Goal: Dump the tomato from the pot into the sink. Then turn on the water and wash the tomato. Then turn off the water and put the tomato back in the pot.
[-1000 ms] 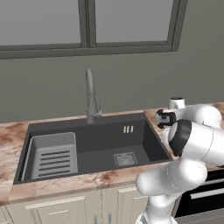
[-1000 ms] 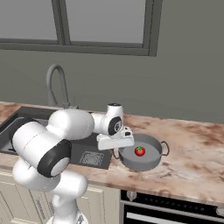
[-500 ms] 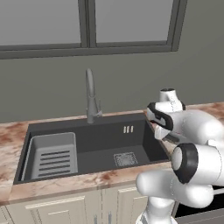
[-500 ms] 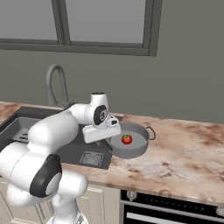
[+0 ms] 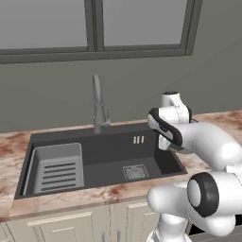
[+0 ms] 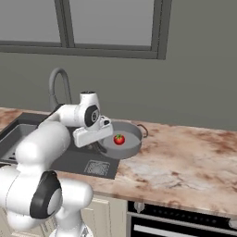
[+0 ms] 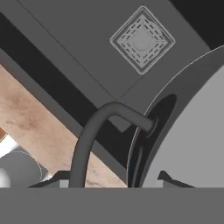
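The grey pot (image 6: 126,144) hangs tilted a little over the sink's right edge, with the red tomato (image 6: 119,139) lying inside it. My gripper (image 6: 101,140) is shut on the pot's left dark handle (image 7: 98,133); that loop runs down between my fingertips (image 7: 171,178) in the hand view, beside the pot's wall (image 7: 192,113). Below lies the dark sink (image 5: 101,165) with its square drain grate (image 7: 142,39). From the left base view my gripper (image 5: 174,147) sits at the sink's right rim, and the arm hides the pot.
The gooseneck faucet (image 5: 98,106) stands behind the sink's middle. A ribbed grey rack (image 5: 57,168) fills the basin's left part. Marbled counter (image 6: 185,162) stretches to the right, with an oven front (image 6: 185,217) under it. A window runs above the wall.
My arm has carried the pot with the tomato leftward off the counter to the sink's right edge. The tomato still lies inside the pot.
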